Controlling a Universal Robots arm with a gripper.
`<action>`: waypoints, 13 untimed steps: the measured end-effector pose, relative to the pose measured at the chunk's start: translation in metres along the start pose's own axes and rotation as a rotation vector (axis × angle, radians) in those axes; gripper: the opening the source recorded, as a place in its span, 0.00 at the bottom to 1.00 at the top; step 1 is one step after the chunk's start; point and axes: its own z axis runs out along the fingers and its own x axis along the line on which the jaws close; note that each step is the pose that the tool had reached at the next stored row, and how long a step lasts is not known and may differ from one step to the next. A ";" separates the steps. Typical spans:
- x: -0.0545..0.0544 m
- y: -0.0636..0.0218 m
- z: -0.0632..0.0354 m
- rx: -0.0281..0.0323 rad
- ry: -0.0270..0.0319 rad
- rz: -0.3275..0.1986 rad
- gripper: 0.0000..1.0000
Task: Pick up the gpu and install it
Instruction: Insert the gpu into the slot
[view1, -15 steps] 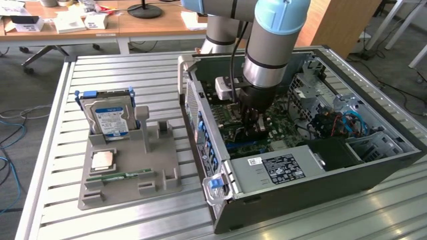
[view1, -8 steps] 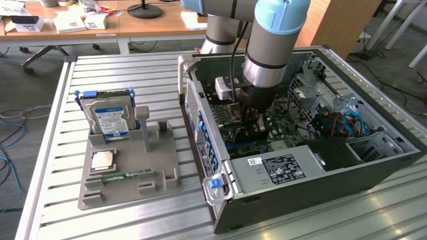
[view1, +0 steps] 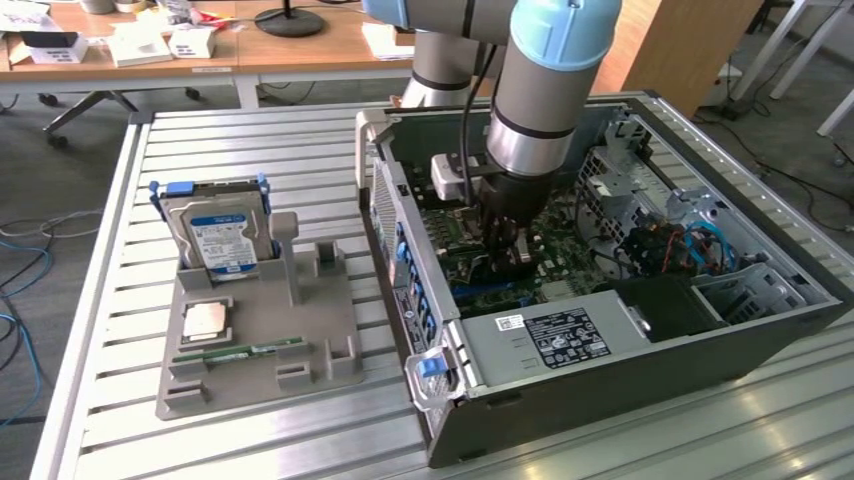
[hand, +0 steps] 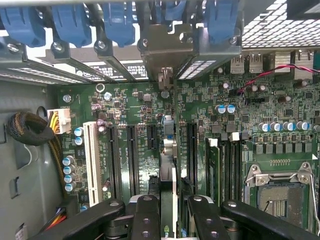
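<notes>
One gripper (hand: 167, 210) clamped on the gpu (hand: 167, 165) — card edge-on, upright over the motherboard (hand: 130, 100) slots.

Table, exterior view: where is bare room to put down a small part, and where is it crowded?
Free: table slats beyond the holder; the strip between holder and the table's edge at the exterior view's left; the near slats before the case. Crowded: inside the case, where the gripper holds the gpu.
</notes>
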 end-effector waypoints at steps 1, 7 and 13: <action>0.000 -0.0003 0.0000 0.0000 0.0002 0.000 0.26; 0.000 -0.0005 -0.0003 -0.0002 0.0009 0.000 0.26; 0.000 -0.0005 0.0002 -0.0002 0.0026 0.001 0.26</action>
